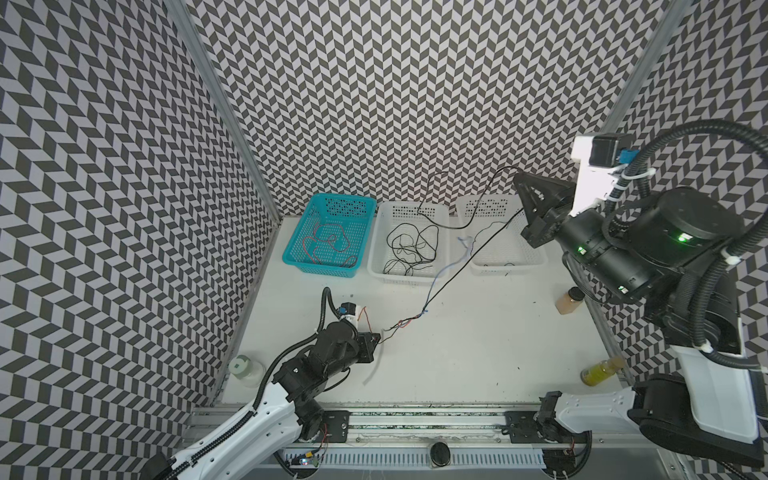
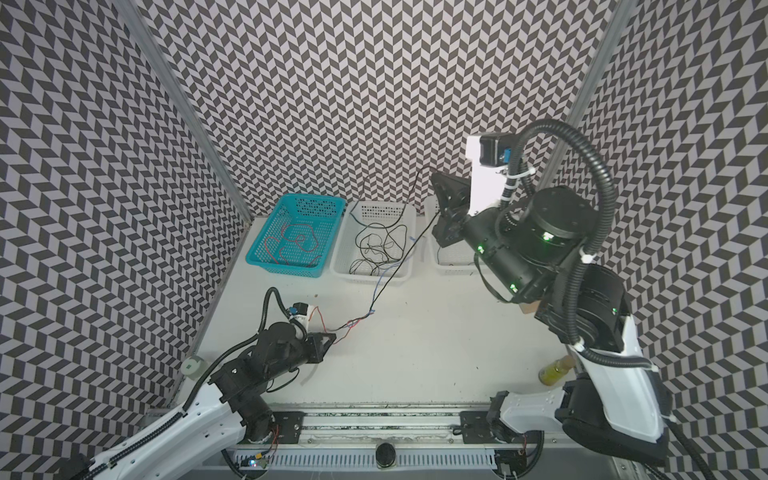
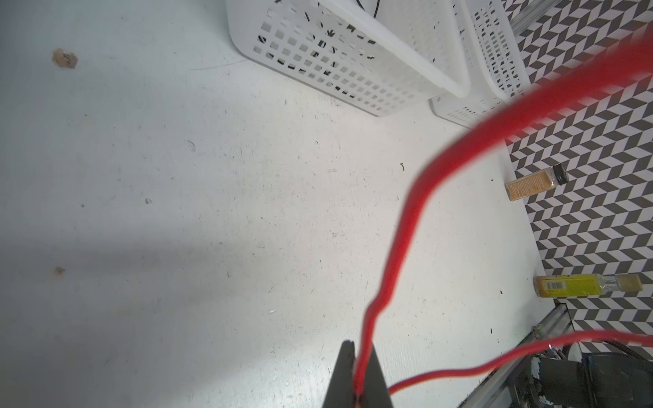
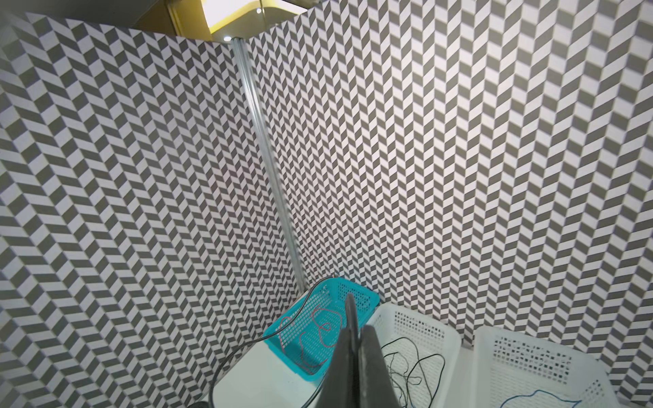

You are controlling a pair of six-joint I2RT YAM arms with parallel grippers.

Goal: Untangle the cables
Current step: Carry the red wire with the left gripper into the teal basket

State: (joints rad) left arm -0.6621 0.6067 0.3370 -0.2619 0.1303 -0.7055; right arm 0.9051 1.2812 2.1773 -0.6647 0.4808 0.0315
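Holding two strands, I report to my spotter: my left gripper [image 1: 377,338] sits low over the table [image 1: 457,374], jaws pinched on the red cable [image 3: 403,247]. My right gripper [image 1: 516,176] is raised high over the right side of the table, closed on the black cable [image 1: 453,281], which runs taut down to the tangle [image 1: 409,322].

Spotter: Where's the knot exactly?

Me: In the air, just beside the left gripper, between it and the baskets. Red, black and a blue cable [image 1: 465,243] meet there. The blue one trails up towards the right white basket [image 1: 542,259]. More red wire lies in the teal basket [image 1: 320,269], more black in the middle white basket [image 1: 372,253].

Spotter: So how do you pull?

Me: Slowly, I think. I'd use the left gripper as a low, firm anchor and draw the black strand along its own line, away from the knot, not sideways. If the tangle lifts whole, I'd judge it's cinching, so I'd slacken and try another angle. These wires are thin and could slip from the pads. The loose black tail dangling from the right gripper could also snag a basket rim.
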